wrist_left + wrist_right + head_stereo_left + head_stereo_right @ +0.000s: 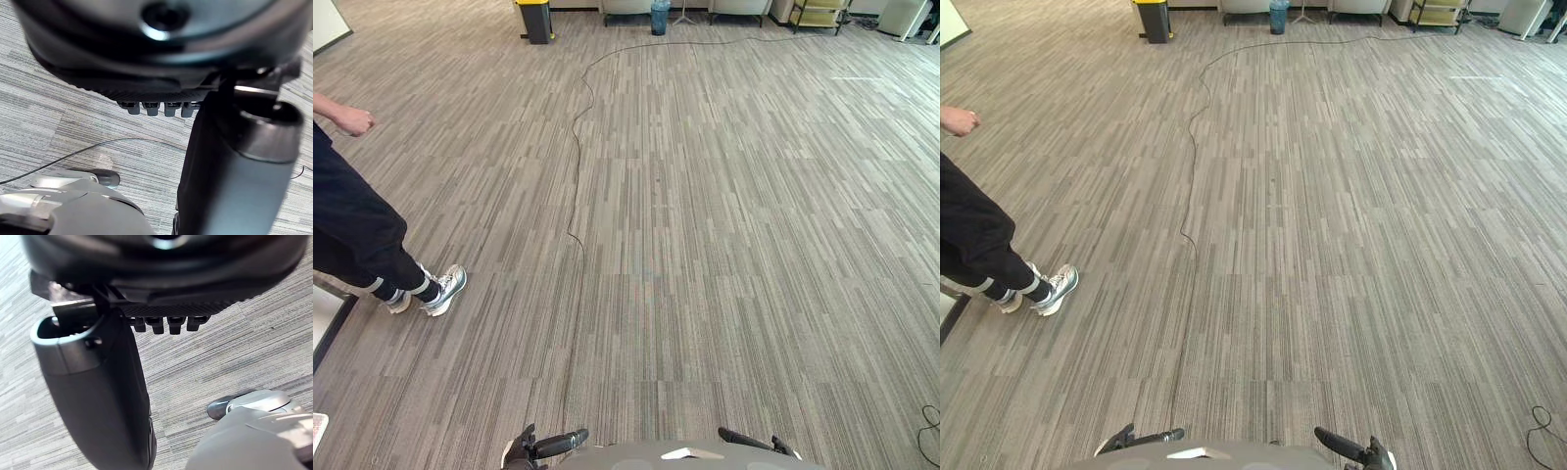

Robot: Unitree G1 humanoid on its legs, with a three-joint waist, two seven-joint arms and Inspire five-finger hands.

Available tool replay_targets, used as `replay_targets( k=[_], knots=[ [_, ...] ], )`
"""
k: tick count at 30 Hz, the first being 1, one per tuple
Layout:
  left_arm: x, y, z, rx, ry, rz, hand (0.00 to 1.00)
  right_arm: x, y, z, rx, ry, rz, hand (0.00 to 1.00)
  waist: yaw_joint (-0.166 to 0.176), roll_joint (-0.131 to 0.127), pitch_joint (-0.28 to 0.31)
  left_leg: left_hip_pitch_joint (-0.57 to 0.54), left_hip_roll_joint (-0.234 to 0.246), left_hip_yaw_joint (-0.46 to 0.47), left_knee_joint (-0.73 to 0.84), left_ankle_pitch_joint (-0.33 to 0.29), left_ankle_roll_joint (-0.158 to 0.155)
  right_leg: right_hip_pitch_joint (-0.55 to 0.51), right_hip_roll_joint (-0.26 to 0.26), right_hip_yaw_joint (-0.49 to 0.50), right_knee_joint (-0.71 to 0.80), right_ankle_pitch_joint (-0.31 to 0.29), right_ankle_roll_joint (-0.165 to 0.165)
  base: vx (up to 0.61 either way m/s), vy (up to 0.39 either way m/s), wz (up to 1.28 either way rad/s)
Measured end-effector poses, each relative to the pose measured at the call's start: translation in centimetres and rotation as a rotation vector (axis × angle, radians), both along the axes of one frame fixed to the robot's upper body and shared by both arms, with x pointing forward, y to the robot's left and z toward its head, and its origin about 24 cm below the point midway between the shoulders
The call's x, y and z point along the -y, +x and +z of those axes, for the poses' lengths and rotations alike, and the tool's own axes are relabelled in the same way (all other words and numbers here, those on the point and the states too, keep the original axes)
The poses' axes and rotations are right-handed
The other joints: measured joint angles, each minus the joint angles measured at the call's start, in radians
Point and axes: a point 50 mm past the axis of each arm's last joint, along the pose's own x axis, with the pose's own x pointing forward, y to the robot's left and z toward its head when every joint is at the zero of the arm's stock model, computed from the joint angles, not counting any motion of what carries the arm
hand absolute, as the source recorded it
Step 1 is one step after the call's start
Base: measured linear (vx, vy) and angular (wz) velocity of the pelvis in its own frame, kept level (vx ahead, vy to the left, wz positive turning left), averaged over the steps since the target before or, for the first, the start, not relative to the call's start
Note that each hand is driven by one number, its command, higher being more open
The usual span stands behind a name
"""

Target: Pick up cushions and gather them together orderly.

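**Grey carpet ahead, both hands hanging loose**

Grey striped carpet [724, 245] stretches away from the robot to the far wall, and that is our stage. Up at 11 o'clock, far back, stands a black bin [535, 20] with a yellow lid. Dead ahead at 12 o'clock there's a blue bin [660, 17], with a pale chair [626, 7] just to one side of it and another pale chair [739, 7] on the other. Over at 1 o'clock, a yellowish trolley [819, 14] with shelves sits by the wall.

Now to 9 o'clock: a person [352, 220] in dark trousers is standing on the carpet. The grey-and-white trainers [443, 290] are close together, toes aimed toward the middle of the floor. The person's hand [354, 119] shows up at 10 o'clock, loosely curled, holding nothing I can make out. Just beside those feet, at the edge near 8 o'clock, lies a white panel [323, 318] with a dark rim.

Down to the robot. Seen from its wrist, the left hand [156, 90] hangs over the carpet. Its fingers [151, 108] sit in a straight, loose row, and the thumb [230, 171] stands apart from them with nothing between. Over to the right hand [171, 308], same story: fingers [176, 324] in a relaxed row, thumb [102, 396] out to the side, gripping nothing, above the carpet.

And the cushions? Where they lie, I cannot tell.
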Motion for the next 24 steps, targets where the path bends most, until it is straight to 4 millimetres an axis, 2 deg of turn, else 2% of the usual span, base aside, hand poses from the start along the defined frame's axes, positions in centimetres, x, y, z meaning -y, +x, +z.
replay_targets(
  k=[5, 7, 9, 24],
  knots=[
    [0.3, 1.3, 0.1, 0.035, -0.008, 0.017, 1.00, -0.7, 2.3, 0.2, 0.055, 0.012, 0.013, 1.00, 0.002, 0.004, 0.012, 0.009, 0.001, 0.006, -0.021, 0.002, -0.003, 0.009, 0.001, -0.001, -0.028, 0.015, 0.003, 0.02, 0.012, -0.03],
    [0.4, 1.6, 0.1, 0.043, -0.011, 0.022, 1.00, -1.5, 2.8, 0.1, 0.062, 0.032, 0.015, 1.00, 0.003, 0.009, 0.018, 0.021, 0.001, 0.009, -0.025, 0.002, -0.003, 0.021, 0.002, 0.000, -0.031, 0.015, 0.003, 0.00, 0.003, -0.02],
    [0.6, 1.9, 0.1, 0.056, -0.013, 0.020, 1.00, -1.5, 3.3, 0.3, 0.078, 0.031, 0.019, 1.00, 0.003, 0.016, 0.028, 0.035, 0.001, 0.016, -0.033, 0.002, -0.003, 0.030, 0.002, 0.000, -0.034, 0.016, 0.004, 0.00, 0.000, 0.00],
    [0.5, 2.4, 0.3, 0.073, -0.013, 0.026, 1.00, -1.3, 3.2, 0.2, 0.071, 0.028, -0.021, 1.00, 0.004, 0.011, 0.059, 0.036, 0.001, 0.021, -0.039, 0.002, -0.003, 0.034, 0.003, 0.003, -0.050, 0.018, 0.001, -0.06, -0.009, -0.01]
  ],
)
